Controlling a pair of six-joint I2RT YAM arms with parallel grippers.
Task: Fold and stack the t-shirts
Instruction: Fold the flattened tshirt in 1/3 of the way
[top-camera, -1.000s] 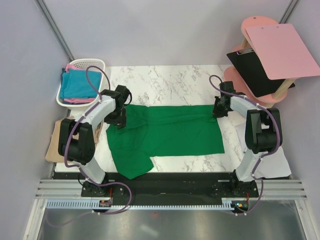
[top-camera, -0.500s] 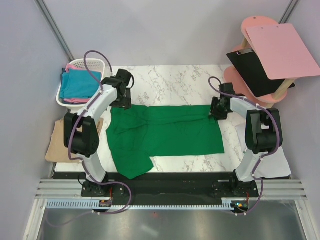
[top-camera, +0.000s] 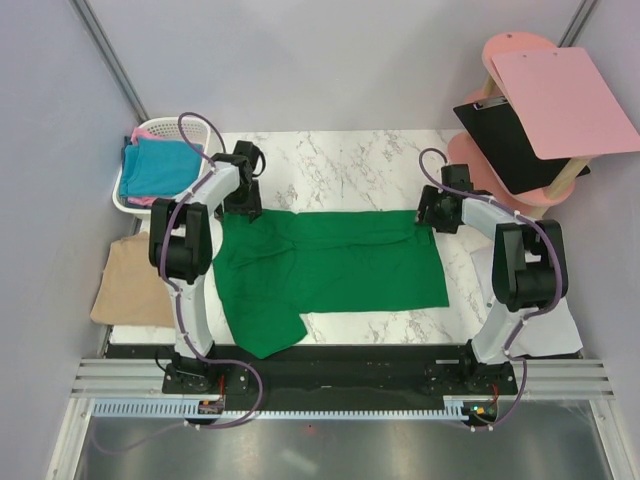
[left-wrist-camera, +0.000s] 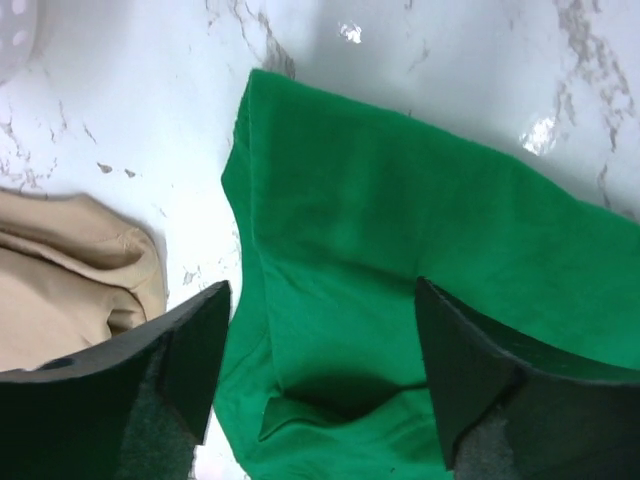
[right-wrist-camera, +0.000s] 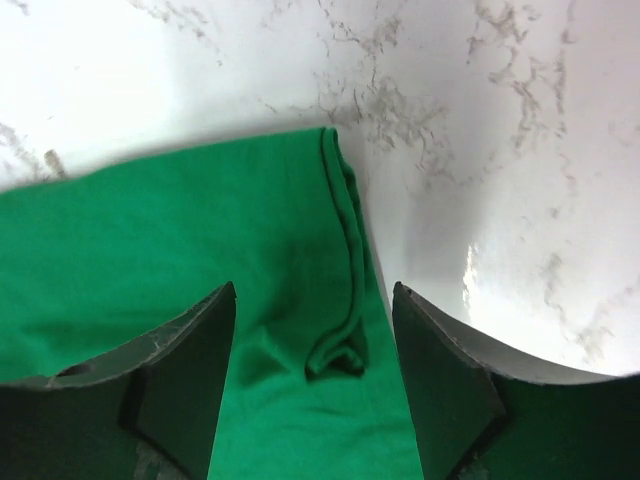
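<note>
Spread wide and empty, the left gripper (left-wrist-camera: 325, 370) hangs over the green t-shirt's (left-wrist-camera: 400, 230) far left corner and the right gripper (right-wrist-camera: 315, 380) over its far right corner, its long axis running between them across the table (top-camera: 340, 160).

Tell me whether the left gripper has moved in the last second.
Yes. The left gripper has moved away from the arm bases toward the far edge of the table, ending closer to the white basket.
</note>
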